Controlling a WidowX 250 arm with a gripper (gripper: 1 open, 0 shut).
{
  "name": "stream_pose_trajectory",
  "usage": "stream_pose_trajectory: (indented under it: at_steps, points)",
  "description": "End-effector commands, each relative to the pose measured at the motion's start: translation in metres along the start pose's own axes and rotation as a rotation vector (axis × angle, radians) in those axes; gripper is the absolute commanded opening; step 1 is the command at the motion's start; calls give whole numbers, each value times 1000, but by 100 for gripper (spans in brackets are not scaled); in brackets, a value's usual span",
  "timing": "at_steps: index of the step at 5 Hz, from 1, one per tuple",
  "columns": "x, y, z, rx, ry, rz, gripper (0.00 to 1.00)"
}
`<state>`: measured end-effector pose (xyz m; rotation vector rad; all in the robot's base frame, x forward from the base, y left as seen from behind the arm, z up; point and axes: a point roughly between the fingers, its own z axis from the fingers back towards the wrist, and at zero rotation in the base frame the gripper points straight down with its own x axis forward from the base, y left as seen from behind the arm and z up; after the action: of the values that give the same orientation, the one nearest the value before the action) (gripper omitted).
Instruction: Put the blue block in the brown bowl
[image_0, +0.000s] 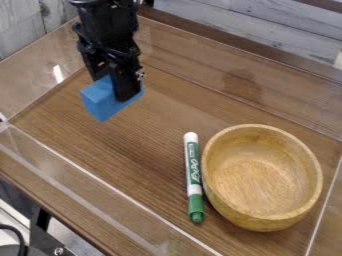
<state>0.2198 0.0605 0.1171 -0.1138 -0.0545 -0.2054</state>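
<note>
Carriage is the step I judge to be in hand: my end effector (118, 84) is clamped shut on the blue block (107, 99), which hangs clear of the tabletop (227, 90), up and to the left of everything else. The block sits tilted between the fingers, its lower corner pointing down, so I would not trust the grip to sharp moves.

The brown bowl (262, 176) rests empty at the lower right, well apart from the block. The green-and-white marker (194, 176) lies just beside the bowl's left rim, right across the straight path from the block to the bowl.

To do this well, I would hold the height I have, travel smoothly over the marker rather than dipping toward it, and stop only when the block is above the middle of the bowl, not its thick rim. Then I would lower a little and open, so the tilted block drops short and does not bounce out.
</note>
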Motion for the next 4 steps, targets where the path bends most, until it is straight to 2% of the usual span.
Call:
stream_pose_trajectory:
  at_steps: [1, 2, 4]
  points:
    - [4, -16, 9, 18, -46, 16, 0]
    - [7, -38, 8, 14, -56, 27, 0]
    - [20, -101, 0, 17, -79, 39, 0]
